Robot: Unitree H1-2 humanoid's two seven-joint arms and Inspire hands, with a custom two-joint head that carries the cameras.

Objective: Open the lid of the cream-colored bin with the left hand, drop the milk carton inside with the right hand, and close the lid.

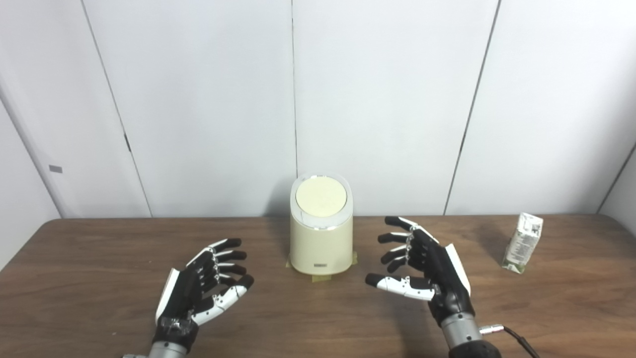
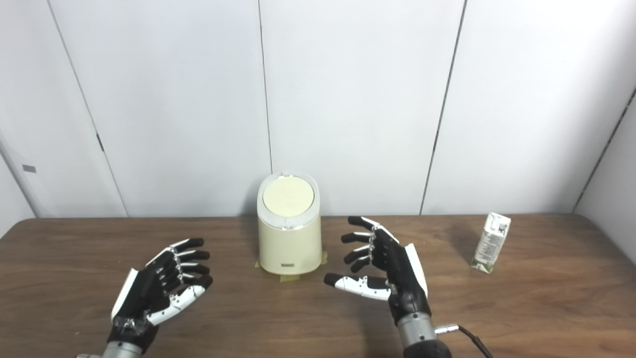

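You see the cream-colored bin with lid closed, between both empty, spread hands; the milk carton stands far right.

Left hand and right hand hover, fingers spread.

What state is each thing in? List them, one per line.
Cream-colored cylindrical bin: upright on the table, strips of tape at its base.
Bin's round lid: closed.
Small white-and-green milk carton: standing, leaning slightly, far to the right of the bin, untouched.
Left hand: open, empty.
Right hand: open, empty.
Brown wooden table: bearing everything.
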